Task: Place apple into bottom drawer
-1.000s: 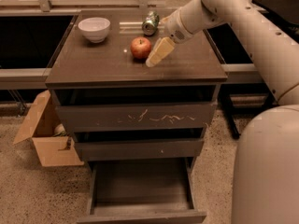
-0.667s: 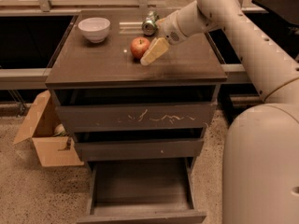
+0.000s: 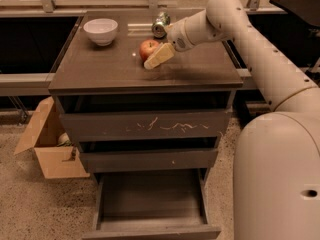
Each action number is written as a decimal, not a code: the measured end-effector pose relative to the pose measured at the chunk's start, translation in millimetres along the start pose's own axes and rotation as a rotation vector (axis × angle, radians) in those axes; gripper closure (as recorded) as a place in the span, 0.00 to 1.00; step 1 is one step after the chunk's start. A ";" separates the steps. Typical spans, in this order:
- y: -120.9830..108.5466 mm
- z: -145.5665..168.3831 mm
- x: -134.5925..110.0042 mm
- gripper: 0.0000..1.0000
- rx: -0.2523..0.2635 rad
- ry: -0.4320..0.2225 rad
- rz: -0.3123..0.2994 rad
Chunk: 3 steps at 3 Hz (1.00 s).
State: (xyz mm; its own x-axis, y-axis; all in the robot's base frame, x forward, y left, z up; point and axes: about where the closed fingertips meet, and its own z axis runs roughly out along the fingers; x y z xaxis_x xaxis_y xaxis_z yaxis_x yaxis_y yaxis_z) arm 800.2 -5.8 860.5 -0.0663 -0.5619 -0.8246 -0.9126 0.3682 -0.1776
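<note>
On the bench (image 3: pixel 100 69), upper centre, the apple (image 3: pixel 148 47) lies just up-left of the end effector (image 3: pixel 159 57); it is not gripping yet.

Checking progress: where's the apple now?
The apple sits on the cabinet top, right of the bowl, in front of the can; claw just right of it.

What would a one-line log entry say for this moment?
gripper: beside apple on cabinet top | bottom drawer: open | apple: not yet in drawer
</note>
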 end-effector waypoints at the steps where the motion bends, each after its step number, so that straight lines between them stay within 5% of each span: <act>1: -4.8 11.1 2.3 0.27 0.014 -0.037 0.040; 3: 0.1 16.9 7.1 0.73 0.003 -0.043 0.064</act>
State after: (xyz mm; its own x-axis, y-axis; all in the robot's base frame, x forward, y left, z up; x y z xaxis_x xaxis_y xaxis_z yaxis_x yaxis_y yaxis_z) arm 806.4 2.8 845.6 -0.1070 -0.5049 -0.8565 -0.9058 0.4047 -0.1255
